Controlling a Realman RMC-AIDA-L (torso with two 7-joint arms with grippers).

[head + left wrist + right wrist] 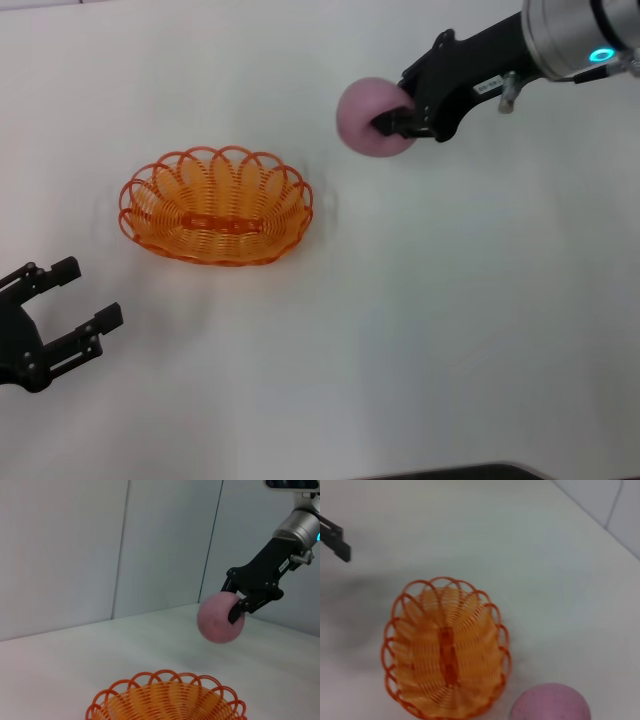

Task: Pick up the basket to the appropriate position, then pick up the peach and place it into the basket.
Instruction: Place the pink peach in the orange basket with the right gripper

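The oval orange wire-strand basket (216,205) is set left of centre on the white table (450,330), the round pink peach (368,117) is clamped aloft at upper right by the right gripper (392,122), placement outstanding, while the left gripper (72,305) is parked spread at lower left.

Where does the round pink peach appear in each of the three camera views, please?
Head view: the round pink peach sits upper centre-right, clamped in the right claw.
Left wrist view: peach right of centre, lifted above the table.
Right wrist view: peach at the bottom edge.
Shared landmark: the oval orange wire basket, empty.
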